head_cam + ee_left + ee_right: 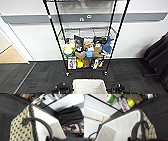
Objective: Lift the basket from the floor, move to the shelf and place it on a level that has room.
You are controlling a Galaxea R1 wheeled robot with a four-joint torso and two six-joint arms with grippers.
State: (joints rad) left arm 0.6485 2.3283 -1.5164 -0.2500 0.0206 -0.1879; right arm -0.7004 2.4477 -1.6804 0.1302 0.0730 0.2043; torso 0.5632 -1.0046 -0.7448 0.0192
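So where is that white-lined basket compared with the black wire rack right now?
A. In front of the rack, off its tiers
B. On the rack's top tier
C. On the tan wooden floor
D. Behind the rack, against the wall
A: in the head view the basket sits nearer the camera than the rack, over dark carpet.

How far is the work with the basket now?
The basket sits between both arms, directly before the shelf, so the approach looks done. Whether it is off the floor cannot be told. Left: placing it on the open level.
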